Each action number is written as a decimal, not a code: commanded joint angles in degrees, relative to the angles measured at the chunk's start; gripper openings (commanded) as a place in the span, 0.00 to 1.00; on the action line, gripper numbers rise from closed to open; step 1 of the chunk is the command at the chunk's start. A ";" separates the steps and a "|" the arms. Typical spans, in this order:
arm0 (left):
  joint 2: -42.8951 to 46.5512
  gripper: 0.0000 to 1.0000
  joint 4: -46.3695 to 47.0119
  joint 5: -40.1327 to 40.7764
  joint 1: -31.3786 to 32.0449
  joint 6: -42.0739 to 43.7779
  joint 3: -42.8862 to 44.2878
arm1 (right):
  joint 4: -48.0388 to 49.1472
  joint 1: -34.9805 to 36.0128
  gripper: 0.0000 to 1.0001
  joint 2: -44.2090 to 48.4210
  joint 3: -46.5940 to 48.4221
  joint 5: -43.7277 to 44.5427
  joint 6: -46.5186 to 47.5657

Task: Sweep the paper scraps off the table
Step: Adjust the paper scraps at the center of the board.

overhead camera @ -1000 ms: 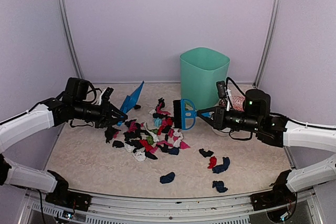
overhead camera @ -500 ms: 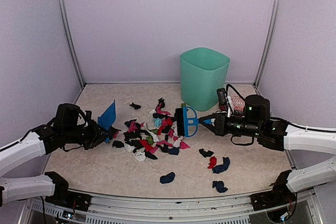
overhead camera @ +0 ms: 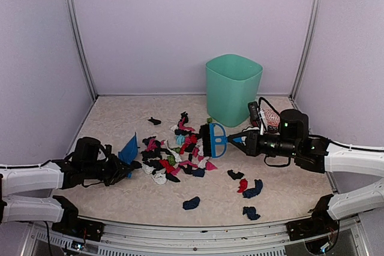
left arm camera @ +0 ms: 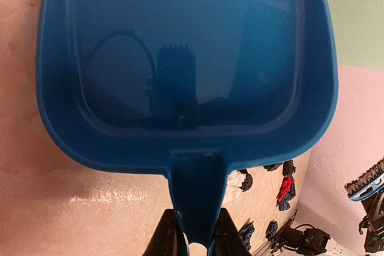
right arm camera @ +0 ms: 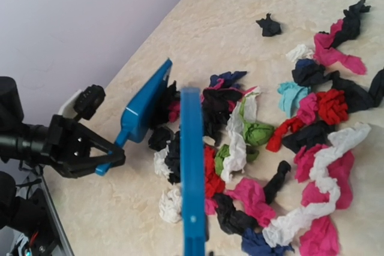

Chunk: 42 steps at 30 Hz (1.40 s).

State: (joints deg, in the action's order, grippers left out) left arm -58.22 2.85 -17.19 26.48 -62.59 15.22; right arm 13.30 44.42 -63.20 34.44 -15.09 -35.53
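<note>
Many crumpled paper scraps in black, pink, red, white, dark blue and green lie heaped mid-table, with strays at the front right. They also show in the right wrist view. My left gripper is shut on the handle of a blue dustpan, its mouth low at the heap's left edge; the pan fills the left wrist view, empty. My right gripper is shut on a blue brush, held well above the heap's right side; it shows edge-on in the right wrist view.
A teal bin stands at the back right. A small red-and-white object lies behind my right arm. Purple walls close the back and sides. The metal front rim runs along the near edge.
My left gripper has lowered the dustpan and drawn it toward the near left, then set its mouth at the heap's left edge. The brush has shifted slightly right and down.
</note>
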 commanded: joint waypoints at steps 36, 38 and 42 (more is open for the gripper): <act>-20.28 0.00 5.47 5.40 19.77 2.59 28.01 | -12.10 -0.39 0.00 9.27 6.24 9.77 7.70; -17.89 0.00 -0.22 7.70 19.75 4.70 30.14 | -12.14 -0.47 0.00 7.96 7.69 10.35 8.76; -14.04 0.00 -9.42 11.63 19.09 9.89 34.38 | -10.56 -0.48 0.00 4.23 10.56 10.85 12.51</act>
State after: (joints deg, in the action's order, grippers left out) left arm -75.24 5.67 -10.94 46.00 -59.51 45.98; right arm 1.58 44.42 -56.12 41.65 -5.91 -27.40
